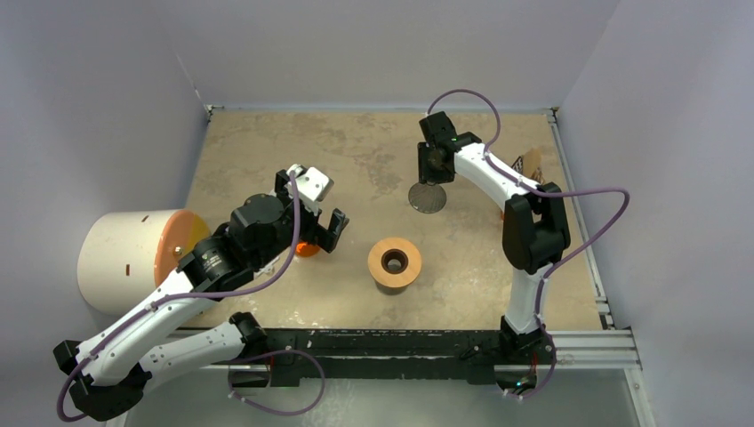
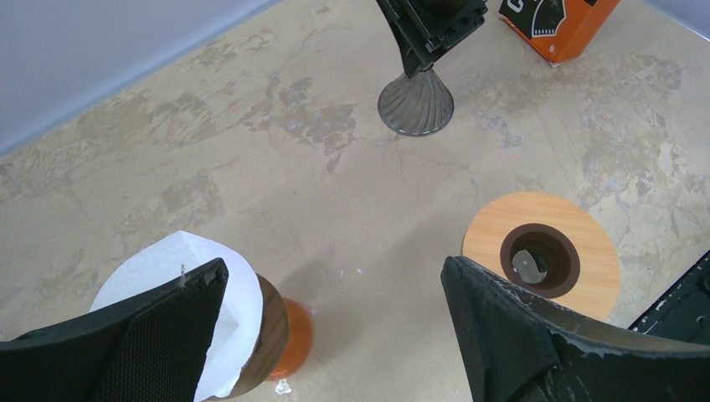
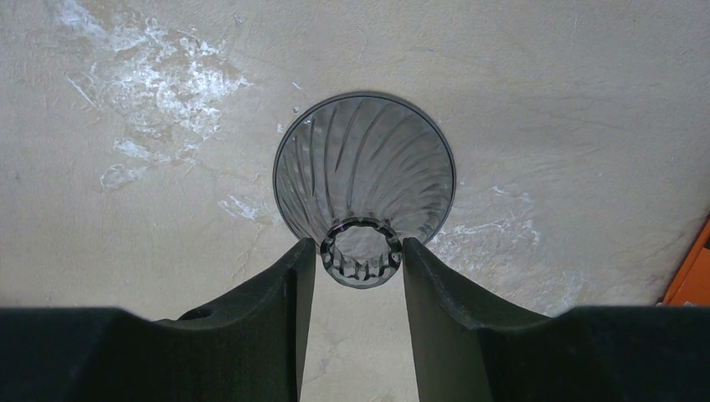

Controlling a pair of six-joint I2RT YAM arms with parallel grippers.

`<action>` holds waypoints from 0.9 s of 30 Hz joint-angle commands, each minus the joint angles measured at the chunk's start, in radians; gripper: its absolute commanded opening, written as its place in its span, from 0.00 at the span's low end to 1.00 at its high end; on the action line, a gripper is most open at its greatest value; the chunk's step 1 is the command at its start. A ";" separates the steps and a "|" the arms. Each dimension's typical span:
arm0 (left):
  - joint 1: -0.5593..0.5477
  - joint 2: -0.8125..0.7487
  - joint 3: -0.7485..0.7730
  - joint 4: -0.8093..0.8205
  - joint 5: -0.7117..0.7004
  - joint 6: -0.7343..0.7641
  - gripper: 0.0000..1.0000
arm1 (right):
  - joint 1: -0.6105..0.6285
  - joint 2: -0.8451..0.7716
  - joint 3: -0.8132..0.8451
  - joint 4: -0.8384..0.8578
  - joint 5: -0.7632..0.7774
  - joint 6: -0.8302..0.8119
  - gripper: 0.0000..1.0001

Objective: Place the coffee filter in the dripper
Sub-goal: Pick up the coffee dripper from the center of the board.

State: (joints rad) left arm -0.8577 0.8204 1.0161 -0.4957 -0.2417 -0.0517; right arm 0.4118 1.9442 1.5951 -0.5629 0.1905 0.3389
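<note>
Dripper [image 3: 364, 167]: set upside down on the counter [image 1: 267, 151], with the wide mouth on the surface and the narrow neck upward. No filter can be taken in that pose, so it is judged that it must first be lifted and turned over.
Right tool [image 3: 358, 251]: positioned above the dripper, jaws narrowed about the neck with one finger on each side. The neck is the only part slim enough to be gripped. Whether the pads already press on the glass cannot be told.
Coffee filter [image 2: 172, 272]: seen as pale paper seated in the brown-collared mouth of an orange vessel [image 2: 293, 337], near the front left and well apart from the dripper. It is held open and upright there, so its rim can be reached.
Left tool [image 2: 333, 280]: spread wide with nothing in it, poised over the filter with one finger above the paper's edge. It is judged to be waiting for the dripper to be righted.
Wooden ring [image 2: 494, 239]: placed between the two arms, with a dark hole at its centre. It is possibly meant as a seat for the cone, though this is not shown.
Packet [image 2: 557, 25]: orange and black, lying at the far right, clear of both tools.
Risk: the smooth ribbed glass may slip or tip if the neck is squeezed off-centre.
</note>
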 commanded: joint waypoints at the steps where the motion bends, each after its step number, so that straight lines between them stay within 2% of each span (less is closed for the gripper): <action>1: 0.006 -0.009 0.004 0.014 0.007 -0.010 1.00 | -0.004 0.015 0.043 -0.005 0.010 0.000 0.46; 14: 0.006 -0.008 0.004 0.015 0.007 -0.010 1.00 | -0.004 0.026 0.048 -0.009 0.011 -0.002 0.44; 20: 0.006 -0.009 0.004 0.015 0.008 -0.010 1.00 | -0.004 0.022 0.050 -0.012 0.015 -0.005 0.29; 27: 0.005 -0.010 0.004 0.014 0.007 -0.010 1.00 | -0.003 -0.002 0.072 -0.028 0.031 -0.010 0.20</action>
State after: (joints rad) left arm -0.8574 0.8204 1.0161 -0.4957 -0.2398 -0.0517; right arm 0.4118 1.9625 1.6127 -0.5735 0.1913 0.3386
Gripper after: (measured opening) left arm 0.994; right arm 0.392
